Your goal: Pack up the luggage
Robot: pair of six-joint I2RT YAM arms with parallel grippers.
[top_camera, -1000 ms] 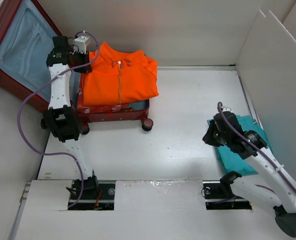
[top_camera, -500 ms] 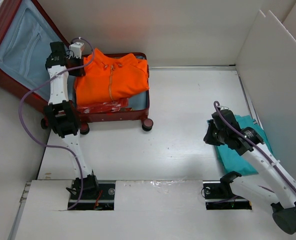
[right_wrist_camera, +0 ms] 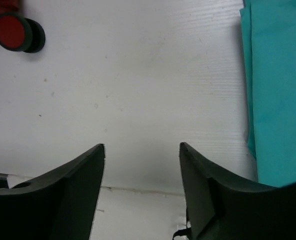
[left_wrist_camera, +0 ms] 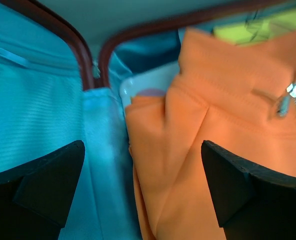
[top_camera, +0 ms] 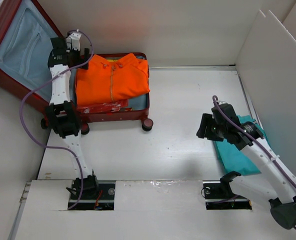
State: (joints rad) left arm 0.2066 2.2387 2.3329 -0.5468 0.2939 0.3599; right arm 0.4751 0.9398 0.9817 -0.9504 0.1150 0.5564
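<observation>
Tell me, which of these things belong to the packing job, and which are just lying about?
Belonging to the job: the open luggage, the orange jacket lying in it, the teal cloth on the table, probably next to pack, the left claw and right claw, both open.
Just lying about: the white boards standing at the right.

I find no words, numbers or brand marks that I can read. The red printed cloth [top_camera: 105, 106] under the orange jacket [top_camera: 113, 80] in the luggage [top_camera: 118, 116] shows only small unclear spots.
</observation>
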